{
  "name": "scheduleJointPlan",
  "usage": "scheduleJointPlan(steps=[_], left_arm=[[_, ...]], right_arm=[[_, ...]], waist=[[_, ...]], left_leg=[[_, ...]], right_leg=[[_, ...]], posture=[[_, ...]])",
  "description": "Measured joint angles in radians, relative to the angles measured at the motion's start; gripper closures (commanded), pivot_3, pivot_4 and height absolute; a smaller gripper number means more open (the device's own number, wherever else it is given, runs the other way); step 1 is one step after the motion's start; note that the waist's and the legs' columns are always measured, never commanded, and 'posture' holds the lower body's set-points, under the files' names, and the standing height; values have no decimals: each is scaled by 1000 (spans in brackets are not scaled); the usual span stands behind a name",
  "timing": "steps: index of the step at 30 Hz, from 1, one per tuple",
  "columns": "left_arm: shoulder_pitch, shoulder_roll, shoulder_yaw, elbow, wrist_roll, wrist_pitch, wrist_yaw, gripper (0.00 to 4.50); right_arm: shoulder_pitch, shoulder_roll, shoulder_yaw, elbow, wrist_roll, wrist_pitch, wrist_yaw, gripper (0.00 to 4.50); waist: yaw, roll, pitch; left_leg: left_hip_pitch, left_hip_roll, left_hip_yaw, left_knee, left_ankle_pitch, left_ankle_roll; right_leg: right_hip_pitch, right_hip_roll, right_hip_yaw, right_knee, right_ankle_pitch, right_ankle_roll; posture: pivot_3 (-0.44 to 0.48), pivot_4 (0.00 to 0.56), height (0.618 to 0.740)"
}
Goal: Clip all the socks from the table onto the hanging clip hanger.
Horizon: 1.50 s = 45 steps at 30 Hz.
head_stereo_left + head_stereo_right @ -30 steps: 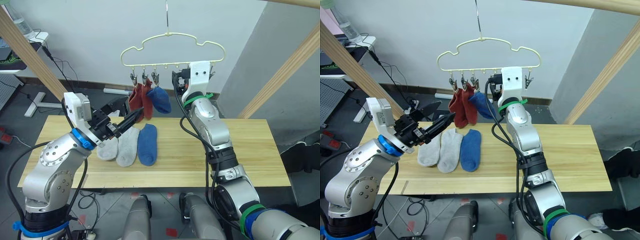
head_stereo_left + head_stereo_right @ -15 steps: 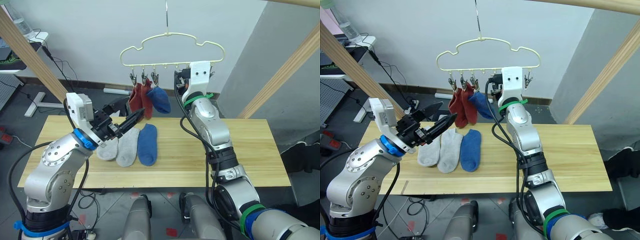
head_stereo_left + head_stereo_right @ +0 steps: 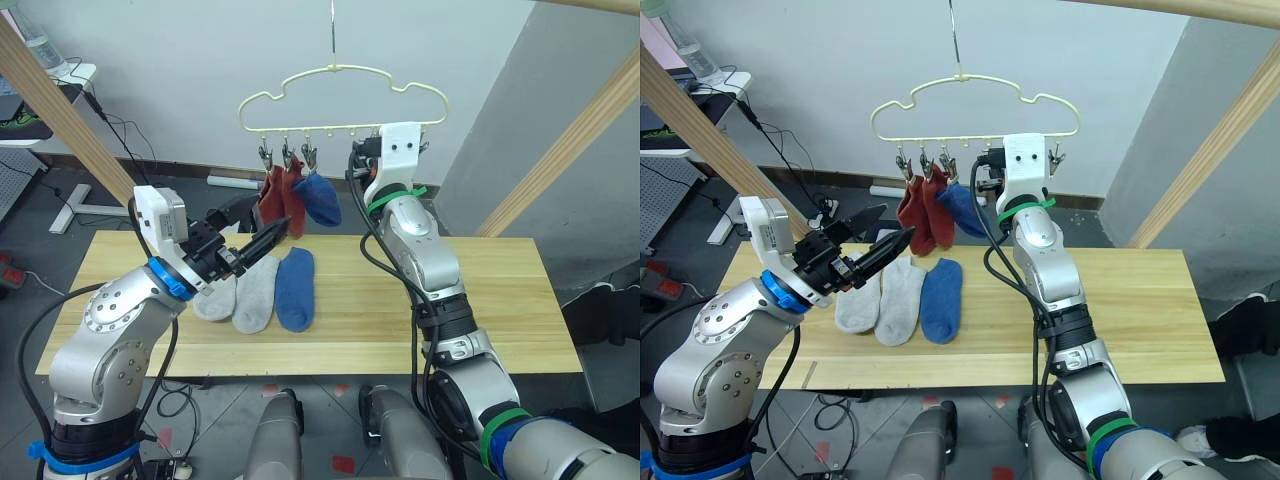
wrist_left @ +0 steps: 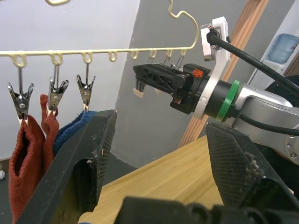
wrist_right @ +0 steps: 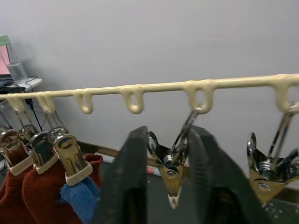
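Note:
The pale-yellow clip hanger point(image 3: 345, 72) hangs on its hook above the table point(image 3: 480, 300). From its three leftmost clips hang two rust red socks point(image 3: 275, 200) and a blue sock point(image 3: 320, 200). Two grey socks point(image 3: 215, 300) point(image 3: 257, 292) and a blue sock point(image 3: 294, 290) lie side by side on the table. My right gripper point(image 5: 169, 135) is raised to the hanger bar, shut on a bare metal clip point(image 5: 170, 161) right of the hung socks. My left gripper point(image 3: 895, 222) hovers open and empty above the grey socks, pointing towards the hung ones.
Thick wooden poles point(image 3: 60, 110) point(image 3: 570, 140) slant up on both sides of the table. Two more bare clips point(image 5: 266, 168) hang right of the gripped one. A white wall stands behind, with cables point(image 3: 120, 130) on the floor at the back left.
My left gripper has stayed still. The right gripper stays at the clip, and the socks have not moved.

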Motion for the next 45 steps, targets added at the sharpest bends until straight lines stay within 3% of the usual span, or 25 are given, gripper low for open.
scheduleJointPlan(steps=[2, 11, 16, 21, 26, 30, 38, 45], left_arm=[[0, 0, 0, 0, 0, 0, 0, 1169], [27, 0, -5, -1, 7, 1, -1, 1169], [76, 23, -67, 39, 98, 27, 22, 1169], [77, -20, -200, 247, 288, 17, 85, 1169], [-40, -106, -299, 465, 417, -33, 111, 1169], [-104, -141, -324, 576, 466, -81, 98, 1169], [-367, -228, -404, 958, 629, -178, 116, 1169], [-389, -253, -414, 1054, 699, -190, 115, 1169]], right_arm=[[0, 0, 0, 0, 1, 0, 0, 4483], [11, -19, -1, -40, 20, 49, 22, 4483], [19, -56, -22, -165, 129, 229, 118, 4483], [19, -119, -49, -287, 253, 457, 202, 4483], [2, -150, -66, -327, 329, 583, 246, 4483], [-3, -185, -67, -341, 338, 612, 264, 4483], [-8, -198, -74, -355, 337, 631, 259, 4483], [-7, -195, -77, -376, 337, 641, 238, 4483]], waist=[[0, 0, 0], [0, 1, 0], [-1, 2, 1], [-2, 4, 2], [-3, 5, 3], [-6, 5, 3], [-11, 6, 5], [-30, 6, 5]], left_leg=[[0, 0, 0, 0, 0, 0], [-1, 0, 0, -2, 0, 0], [-1, 0, 0, -2, 0, 0], [-1, 0, 1, -2, 0, 0], [-3, 0, 2, -2, 0, 0], [-4, 0, 3, -2, 0, 1], [-6, -1, 3, 0, 0, 1], [-10, -1, 1, 0, 0, 1]], right_leg=[[0, 0, 0, 0, 0, 0], [-1, 0, 0, -1, 0, 0], [-1, 0, 0, -1, 0, 0], [-2, 0, 0, -1, 0, -1], [-4, 0, 1, 0, 0, 0], [-5, 0, 1, -1, 0, 0], [-6, 0, 2, 0, 0, 1], [-9, 0, 1, 1, 0, 1]], posture=[[89, 287, 740], [67, 283, 740], [42, 282, 740], [9, 288, 740], [-13, 295, 740], [-38, 304, 740], [-73, 310, 740], [-95, 312, 740]])
